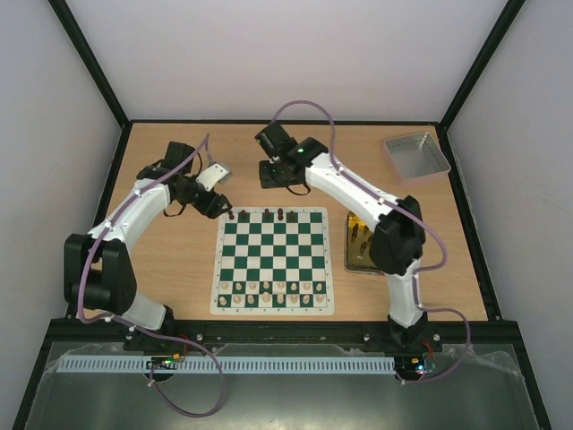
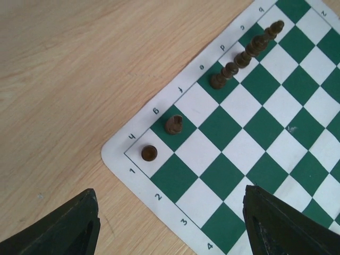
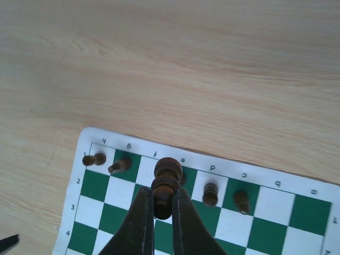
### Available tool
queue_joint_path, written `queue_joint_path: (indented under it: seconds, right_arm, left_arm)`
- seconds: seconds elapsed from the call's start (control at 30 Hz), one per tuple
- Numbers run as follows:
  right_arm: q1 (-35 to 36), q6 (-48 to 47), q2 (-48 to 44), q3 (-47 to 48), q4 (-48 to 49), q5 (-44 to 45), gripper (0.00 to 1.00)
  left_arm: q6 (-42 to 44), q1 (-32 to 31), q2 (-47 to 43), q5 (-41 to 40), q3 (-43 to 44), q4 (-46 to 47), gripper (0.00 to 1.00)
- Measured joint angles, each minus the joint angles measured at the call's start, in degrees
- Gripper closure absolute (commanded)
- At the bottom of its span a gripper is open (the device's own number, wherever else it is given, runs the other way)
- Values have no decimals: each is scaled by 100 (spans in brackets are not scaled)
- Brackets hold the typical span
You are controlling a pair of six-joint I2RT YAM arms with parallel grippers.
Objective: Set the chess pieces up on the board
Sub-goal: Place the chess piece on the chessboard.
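The green and white board (image 1: pixel 274 260) lies in the middle of the table. Several dark chess pieces (image 1: pixel 269 214) stand along its far row. In the left wrist view a rook (image 2: pixel 149 153) is on the corner square, a knight (image 2: pixel 173 124) beside it, and more pieces (image 2: pixel 218 81) further along. My right gripper (image 3: pixel 164 201) is shut on a dark chess piece (image 3: pixel 168 178) and holds it above the far row, near the f and e squares (image 1: pixel 270 176). My left gripper (image 2: pixel 175 234) is open and empty over the board's far left corner (image 1: pixel 215 204).
Pale cream pieces (image 1: pixel 273 291) fill the board's two near rows. A gold tin (image 1: pixel 360 244) holding dark pieces lies right of the board, partly under my right arm. A grey tray (image 1: pixel 416 154) stands at the back right. Black frame posts border the table.
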Motion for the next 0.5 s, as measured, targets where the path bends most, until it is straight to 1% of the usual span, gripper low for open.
queue_joint_path:
  seconds: [0.07, 0.2, 0.33, 0.5]
  right_arm:
    - [105, -122, 361, 315, -151, -103, 98]
    - [129, -282, 756, 599, -328, -44, 98]
    - [179, -391, 979, 645, -428, 70, 98]
    - [411, -459, 1150, 669, -533, 212, 98]
  left_arm:
    - [-20, 33, -46, 15, -2, 63, 25]
    - [-85, 166, -254, 52, -4, 214, 25]
    - [-197, 387, -361, 105, -4, 352, 25]
    - [-437, 778, -352, 98, -7, 566, 25]
